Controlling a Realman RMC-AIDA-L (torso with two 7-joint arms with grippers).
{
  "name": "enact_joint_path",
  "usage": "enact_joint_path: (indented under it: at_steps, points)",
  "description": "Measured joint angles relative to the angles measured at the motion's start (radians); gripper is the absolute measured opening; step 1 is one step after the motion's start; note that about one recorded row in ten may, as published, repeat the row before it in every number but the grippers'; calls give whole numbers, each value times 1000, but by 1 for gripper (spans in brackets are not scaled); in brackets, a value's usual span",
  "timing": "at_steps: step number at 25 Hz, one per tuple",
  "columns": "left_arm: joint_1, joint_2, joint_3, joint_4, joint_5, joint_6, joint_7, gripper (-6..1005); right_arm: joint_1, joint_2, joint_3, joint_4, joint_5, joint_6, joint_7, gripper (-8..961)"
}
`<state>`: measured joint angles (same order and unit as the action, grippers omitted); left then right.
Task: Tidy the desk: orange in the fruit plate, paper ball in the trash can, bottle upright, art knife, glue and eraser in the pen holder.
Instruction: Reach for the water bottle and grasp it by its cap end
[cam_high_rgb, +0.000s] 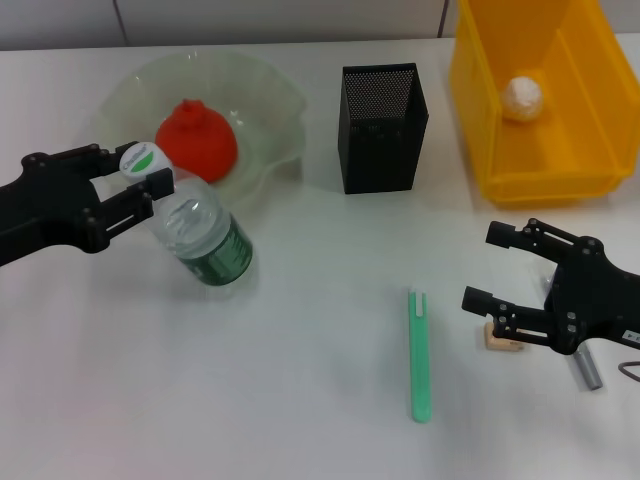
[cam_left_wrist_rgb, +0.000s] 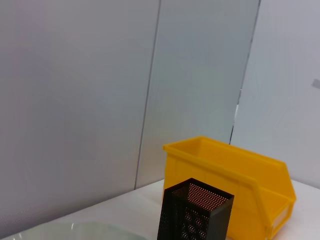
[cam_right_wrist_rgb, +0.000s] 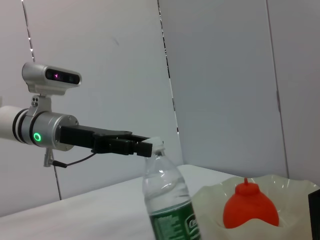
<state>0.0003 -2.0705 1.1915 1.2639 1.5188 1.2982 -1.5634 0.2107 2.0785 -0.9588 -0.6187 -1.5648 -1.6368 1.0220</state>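
Left claw (cam_high_rgb: 140, 185) grasping the bottle (cam_high_rgb: 200, 235) by its cap, left of frame.
I see the bottle standing near upright on the worktop (cam_high_rgb: 300, 400), just in front of the fruit plate (cam_high_rgb: 270, 100) holding the orange (cam_high_rgb: 197, 140). My right claw (cam_high_rgb: 500, 270) hangs released at lower right, over the eraser (cam_high_rgb: 498, 342). The paper ball (cam_high_rgb: 521, 97) lies in the yellow trash can (cam_high_rgb: 480, 110); the pen holder (cam_high_rgb: 380, 130) stands at upper centre, the green art knife (cam_high_rgb: 419, 350) lower centre.

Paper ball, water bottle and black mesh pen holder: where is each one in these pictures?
paper ball (cam_high_rgb: 522, 97), head view, its middle.
water bottle (cam_high_rgb: 205, 240), head view, its clear body.
pen holder (cam_high_rgb: 381, 145), head view, its front mesh wall.
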Motion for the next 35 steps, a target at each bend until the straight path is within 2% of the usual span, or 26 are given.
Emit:
enact_joint_path:
  at_steps: [16, 19, 23, 28, 31, 35]
  points:
    - [-47, -1, -10, -91, -64, 72, 145, 441, 2, 0, 7, -12, -28, -10, 19, 841]
    - [-48, -1, -21, -91, -84, 94, 167, 579, 2, 0, 7, -13, -38, -11, 20, 841]
    - [-49, 2, -54, -74, -113, 126, 173, 646, 3, 0, 6, -14, -41, -12, 25, 841]
    - [-50, 0, -134, -25, -167, 241, 189, 729, -6, 1, 10, -67, -41, -17, 97, 841]
    - [-51, 1, -120, -36, -168, 282, 219, 779, -9, 2, 19, -118, -46, -12, 165, 840]
    - [-51, -4, -53, -47, -66, 313, 244, 797, -13, 2, 21, -125, -48, -11, 169, 840]
